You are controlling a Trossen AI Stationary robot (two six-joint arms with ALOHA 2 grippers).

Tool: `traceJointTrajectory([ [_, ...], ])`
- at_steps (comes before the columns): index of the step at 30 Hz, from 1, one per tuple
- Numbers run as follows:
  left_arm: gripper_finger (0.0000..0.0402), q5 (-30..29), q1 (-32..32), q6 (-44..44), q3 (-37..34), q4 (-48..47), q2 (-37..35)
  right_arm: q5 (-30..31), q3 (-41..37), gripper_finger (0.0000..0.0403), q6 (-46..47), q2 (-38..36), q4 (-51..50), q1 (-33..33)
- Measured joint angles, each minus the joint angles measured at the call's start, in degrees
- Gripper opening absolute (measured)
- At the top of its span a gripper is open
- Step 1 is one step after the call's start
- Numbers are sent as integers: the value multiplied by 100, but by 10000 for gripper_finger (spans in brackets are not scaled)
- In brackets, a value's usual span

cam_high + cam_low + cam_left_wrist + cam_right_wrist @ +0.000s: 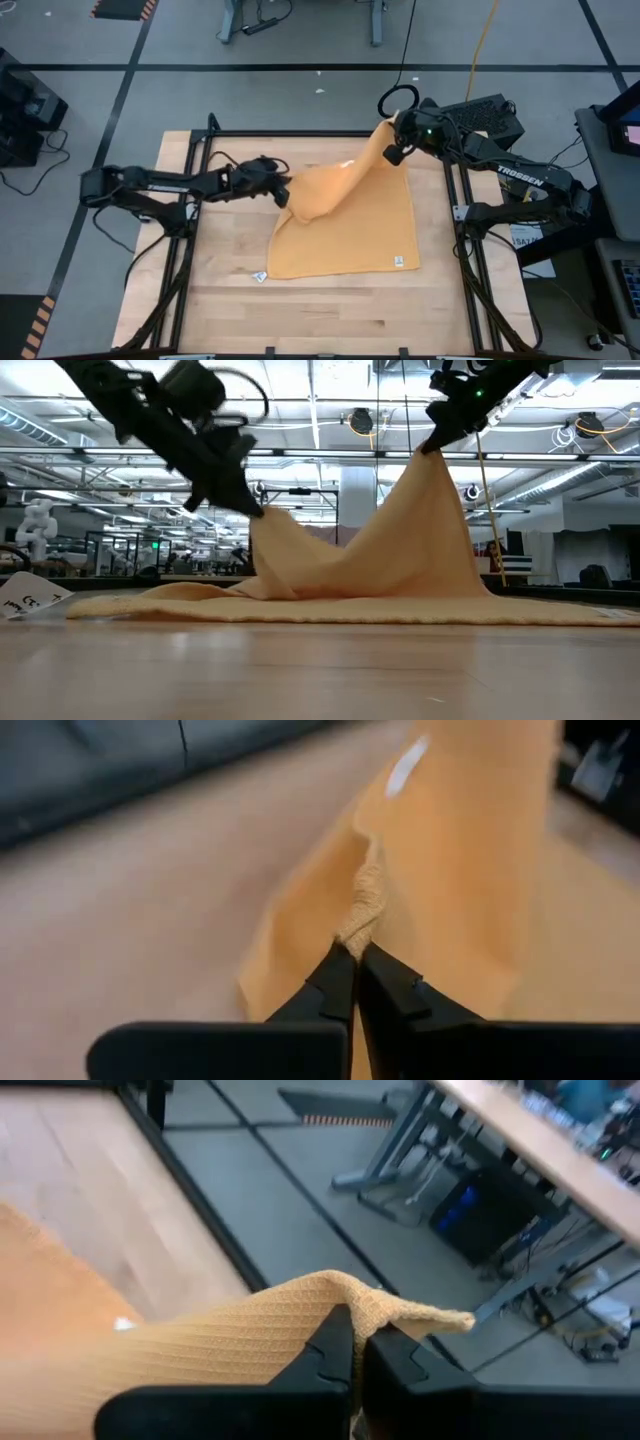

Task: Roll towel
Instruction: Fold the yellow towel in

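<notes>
The mustard-yellow towel [345, 225] lies on the wooden table with its near part flat and its far part raised; a white tag [398, 262] sits at its near right corner. My left gripper [285, 193] is shut on the towel's far left corner, a little above the table. My right gripper [392, 152] is shut on the far right corner, higher up. In the low view the cloth hangs from both grippers [255, 510] [432, 448] like a tent. My left gripper pinches the towel's far left corner [358, 925] between its two fingertips, slanting down from the table's left. The corner is bunched and lifted clear; the cloth falls away below it to the table. My right gripper pinches the towel's far right corner [375, 1305] between its two fingers, the corner's tip [455, 1320] sticking out past them. It comes from the table's right, slanting down. The corner is lifted high; the cloth hangs from it toward the table.
A black metal frame [200, 160] runs around the wooden table top. A small white scrap [259, 277] lies on the table by the towel's near left corner. Bare wood shows along the near edge [330, 310].
</notes>
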Motion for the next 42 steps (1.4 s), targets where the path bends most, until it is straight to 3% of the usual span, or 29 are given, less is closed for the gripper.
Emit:
traceJointTrajectory([
  [11,10,-1641,38,2923,476,1012,-1305,-1,0,0,-631,0,1484,-97],
  [20,10,-1618,661,4371,495,2014,-1420,-604,0,0,-505,2,1946,-583],
  [26,10,-465,1094,4588,495,2388,-1422,-649,2,0,-216,2,2071,-731],
  [37,10,-623,1119,4583,495,708,-1419,-881,1,0,-88,2,1008,-731],
  [42,10,-623,1119,4088,495,5,-1419,-881,1,0,-125,2,392,-731],
])
